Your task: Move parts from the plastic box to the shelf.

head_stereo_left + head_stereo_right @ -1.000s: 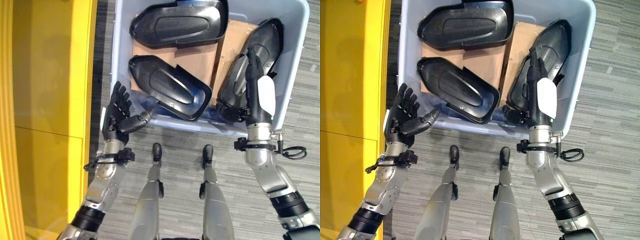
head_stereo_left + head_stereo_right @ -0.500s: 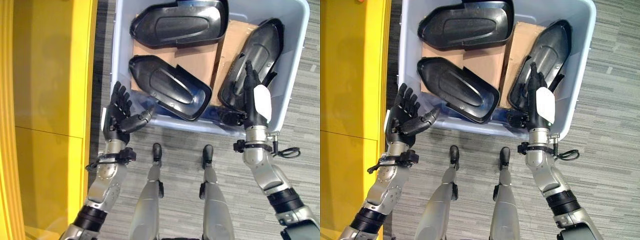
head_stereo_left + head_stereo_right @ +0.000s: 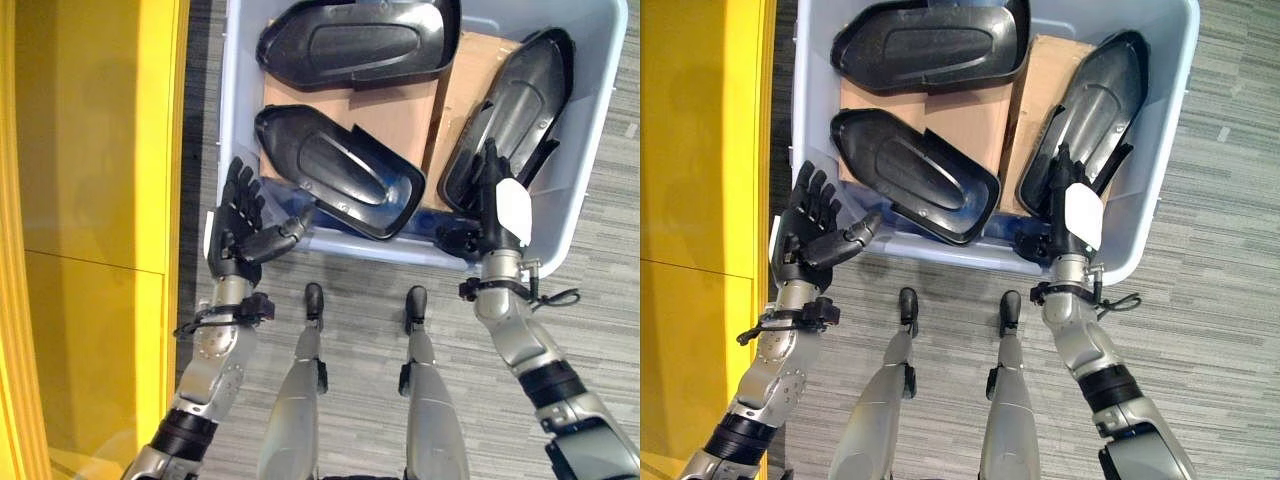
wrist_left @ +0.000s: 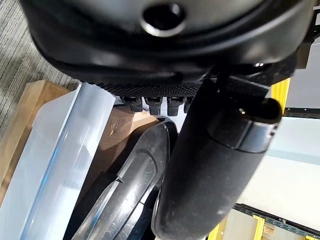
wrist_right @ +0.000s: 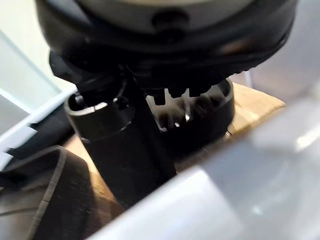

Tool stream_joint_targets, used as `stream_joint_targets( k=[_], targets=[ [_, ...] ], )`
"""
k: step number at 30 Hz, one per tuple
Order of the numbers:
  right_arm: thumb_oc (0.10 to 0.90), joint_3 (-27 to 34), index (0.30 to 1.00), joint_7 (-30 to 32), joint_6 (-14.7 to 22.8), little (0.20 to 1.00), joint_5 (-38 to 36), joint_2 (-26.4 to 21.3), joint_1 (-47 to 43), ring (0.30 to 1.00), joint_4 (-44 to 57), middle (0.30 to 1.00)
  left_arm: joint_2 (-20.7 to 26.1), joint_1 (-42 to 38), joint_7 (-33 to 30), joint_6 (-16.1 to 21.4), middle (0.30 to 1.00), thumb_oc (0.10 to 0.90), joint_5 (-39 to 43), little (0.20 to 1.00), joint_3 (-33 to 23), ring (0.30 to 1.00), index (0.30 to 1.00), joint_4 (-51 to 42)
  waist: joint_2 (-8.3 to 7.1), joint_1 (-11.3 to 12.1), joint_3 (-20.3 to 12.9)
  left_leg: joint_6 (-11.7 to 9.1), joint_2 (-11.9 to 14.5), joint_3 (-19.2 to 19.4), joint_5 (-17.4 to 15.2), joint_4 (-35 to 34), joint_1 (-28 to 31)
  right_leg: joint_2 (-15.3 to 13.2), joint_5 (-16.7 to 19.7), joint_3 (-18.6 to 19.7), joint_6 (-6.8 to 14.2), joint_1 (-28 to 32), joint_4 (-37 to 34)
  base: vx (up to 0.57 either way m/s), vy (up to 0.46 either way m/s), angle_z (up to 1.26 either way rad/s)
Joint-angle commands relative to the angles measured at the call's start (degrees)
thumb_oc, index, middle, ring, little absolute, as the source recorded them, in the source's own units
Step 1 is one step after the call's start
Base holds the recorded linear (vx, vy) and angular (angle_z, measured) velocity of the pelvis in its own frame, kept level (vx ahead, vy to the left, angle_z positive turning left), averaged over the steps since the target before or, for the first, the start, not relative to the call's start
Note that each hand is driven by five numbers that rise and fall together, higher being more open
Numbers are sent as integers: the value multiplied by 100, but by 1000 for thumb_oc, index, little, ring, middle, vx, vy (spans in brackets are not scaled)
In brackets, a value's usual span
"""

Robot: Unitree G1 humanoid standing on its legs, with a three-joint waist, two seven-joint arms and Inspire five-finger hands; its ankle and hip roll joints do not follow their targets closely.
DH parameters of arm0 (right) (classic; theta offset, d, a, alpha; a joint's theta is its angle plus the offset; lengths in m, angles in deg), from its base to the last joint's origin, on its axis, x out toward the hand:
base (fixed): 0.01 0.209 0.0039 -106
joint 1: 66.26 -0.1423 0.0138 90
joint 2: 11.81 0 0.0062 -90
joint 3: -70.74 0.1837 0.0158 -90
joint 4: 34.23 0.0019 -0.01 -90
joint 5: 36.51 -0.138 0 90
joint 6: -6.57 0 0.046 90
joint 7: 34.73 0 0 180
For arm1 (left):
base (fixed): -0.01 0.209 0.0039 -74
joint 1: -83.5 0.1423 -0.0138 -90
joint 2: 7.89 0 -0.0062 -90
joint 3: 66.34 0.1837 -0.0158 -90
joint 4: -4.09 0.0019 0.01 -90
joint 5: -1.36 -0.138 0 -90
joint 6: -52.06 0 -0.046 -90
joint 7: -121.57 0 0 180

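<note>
Three black parts lie in the box [image 3: 232,120] on cardboard [image 3: 395,110], none yet lifted toward the yellow shelf [image 3: 90,150]. The right hand [image 3: 497,205] rests fingers straight against the right part [image 3: 515,105], seemingly ready to grip. The left hand [image 3: 240,225] waits outside the box's corner, fingers spread, near the middle part [image 3: 340,170].

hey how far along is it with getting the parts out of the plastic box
Nothing looks moved yet: three black parts lie in the plastic box, one at the far end, one in the middle, one on the right. In hand: the right hand, fingers straight, is over the right part's near end; the left hand is open by the box's near-left corner. All three parts are left to carry over.
</note>
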Motion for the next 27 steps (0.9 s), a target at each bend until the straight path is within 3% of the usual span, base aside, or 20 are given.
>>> stream_joint_targets(
  k=[1, 8, 9, 10, 27],
  targets=[
    [900, -84, 1000, 349, 137, 1000, 269, -102, -243, 1000, 122, 1000, 150, 32, -14, 489, 1000, 900, -125, 1000, -181, 1000, 1000, -526, -142, 92, -80, 166, -92, 9, -739, 1171, -436, -314, -423, 147, 62, 102, 834, 0, 0, 0],
    [900, -510, 1000, 220, 81, 1000, 275, 73, -574, 1000, -617, 1000, 123, -34, 30, 512, 1000, 900, -61, 1000, -68, 1000, 1000, -505, -54, 155, -80, 179, -112, -4, -730, 1211, -526, -311, -438, 162, 48, 4, 885, -4, 2, 2],
    [586, -571, 561, 193, 70, 561, 259, 107, -613, 561, -759, 561, 116, -47, 32, 513, 1000, 900, -51, 1000, -54, 1000, 1000, -492, -41, 167, -80, 182, -115, -10, -731, 1220, -535, -309, -444, 162, 45, -6, 896, 0, 0, 0],
    [406, -615, 308, 186, 66, 308, 234, 141, -656, 308, -884, 308, 116, -58, 37, 518, 1000, 900, -45, 1000, -41, 1000, 1000, -484, -31, 173, -80, 182, -114, -12, -731, 1224, -544, -309, -445, 162, 45, -14, 901, 0, 0, 0],
    [400, -707, 300, 147, 74, 300, 37, 259, -571, 300, -1208, 300, 117, -49, 32, 498, 1000, 900, -40, 1000, 6, 1000, 1000, -439, -30, 166, -80, 144, -64, -9, -631, 1098, -488, -277, -419, 120, 36, -25, 888, -2, 0, 0]
  ],
)
